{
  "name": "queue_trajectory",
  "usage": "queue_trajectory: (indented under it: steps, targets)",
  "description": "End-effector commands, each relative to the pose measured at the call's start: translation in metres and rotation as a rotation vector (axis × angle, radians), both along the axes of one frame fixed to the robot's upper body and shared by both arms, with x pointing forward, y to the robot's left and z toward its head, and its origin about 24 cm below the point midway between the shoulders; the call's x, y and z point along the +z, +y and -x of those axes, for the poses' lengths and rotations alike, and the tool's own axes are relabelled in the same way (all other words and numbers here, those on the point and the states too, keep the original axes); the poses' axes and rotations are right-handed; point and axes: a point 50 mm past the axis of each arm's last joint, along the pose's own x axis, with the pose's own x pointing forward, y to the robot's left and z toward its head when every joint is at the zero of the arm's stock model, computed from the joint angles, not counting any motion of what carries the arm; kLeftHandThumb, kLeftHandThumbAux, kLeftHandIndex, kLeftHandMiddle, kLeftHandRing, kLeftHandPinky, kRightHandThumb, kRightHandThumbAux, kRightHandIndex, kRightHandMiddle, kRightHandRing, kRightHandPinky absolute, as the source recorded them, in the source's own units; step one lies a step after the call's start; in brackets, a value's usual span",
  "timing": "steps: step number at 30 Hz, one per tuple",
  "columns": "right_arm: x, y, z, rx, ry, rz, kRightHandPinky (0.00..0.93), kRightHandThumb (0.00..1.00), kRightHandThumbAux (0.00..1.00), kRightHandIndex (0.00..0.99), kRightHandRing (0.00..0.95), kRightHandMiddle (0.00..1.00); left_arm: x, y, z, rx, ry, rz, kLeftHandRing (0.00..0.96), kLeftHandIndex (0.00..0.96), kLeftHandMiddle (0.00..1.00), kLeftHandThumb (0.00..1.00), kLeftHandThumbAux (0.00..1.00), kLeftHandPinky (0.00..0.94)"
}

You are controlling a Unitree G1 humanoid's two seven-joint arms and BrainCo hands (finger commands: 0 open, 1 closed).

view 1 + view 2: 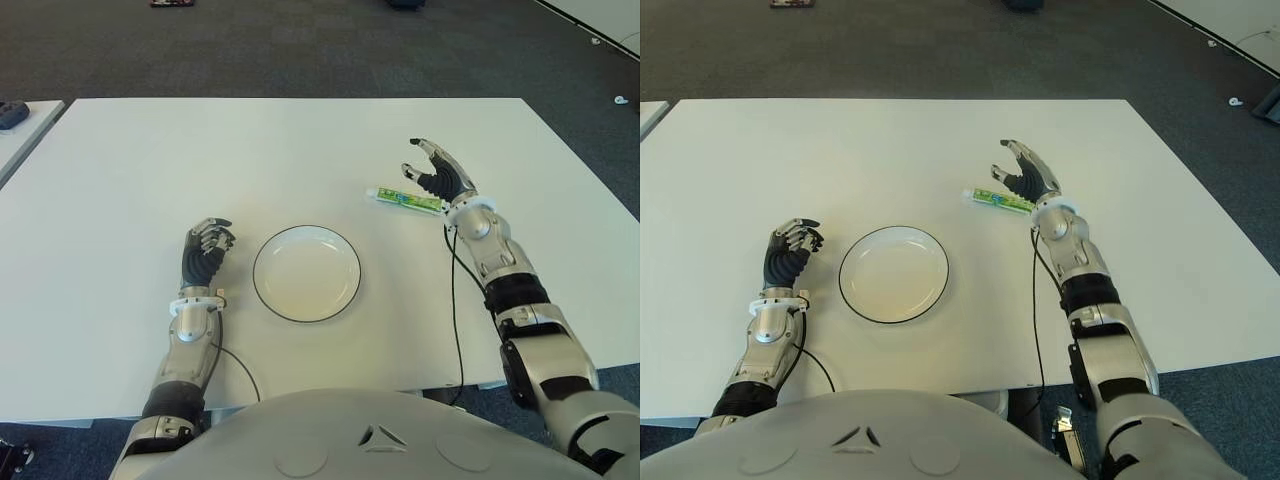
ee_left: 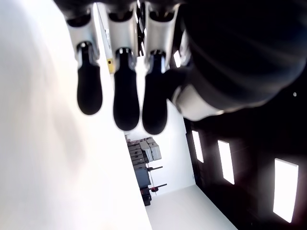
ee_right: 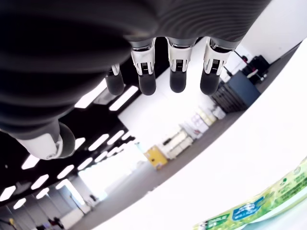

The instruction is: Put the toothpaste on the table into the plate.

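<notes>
A green and white toothpaste tube [image 1: 405,199] lies flat on the white table [image 1: 300,150], right of the plate. The round white plate [image 1: 306,273] with a dark rim sits near the table's front edge and holds nothing. My right hand [image 1: 432,170] hovers well above the tube's right end with fingers spread and nothing between them; the tube [image 3: 259,207] shows beneath it in the right wrist view. My left hand [image 1: 207,243] shows left of the plate, fingers curled, holding nothing.
A second white table [image 1: 20,130] with a dark object [image 1: 10,113] on it stands at the far left. Dark carpet [image 1: 300,50] lies beyond the table. A black cable [image 1: 455,300] runs along my right forearm.
</notes>
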Motion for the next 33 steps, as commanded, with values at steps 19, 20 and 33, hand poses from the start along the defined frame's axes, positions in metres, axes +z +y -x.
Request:
queue_trajectory:
  steps: [19,20,33]
  targets:
    - [0.003,0.006,-0.040,0.030,0.188,0.388,0.000,0.527,0.208,0.000,0.000,0.000,-0.011,-0.004,0.010,0.016,0.045,0.028,0.583,0.428,0.574,0.704,0.717,0.559]
    - [0.002,0.006,-0.041,0.030,0.192,0.401,0.000,0.527,0.207,0.000,0.000,0.000,-0.011,-0.004,0.010,0.016,0.042,0.028,0.583,0.428,0.575,0.704,0.717,0.560]
    - [-0.009,-0.003,-0.039,0.034,0.241,0.496,0.000,0.534,0.210,0.000,0.000,0.000,-0.011,-0.002,0.012,0.019,0.037,0.022,0.580,0.428,0.569,0.704,0.717,0.538]
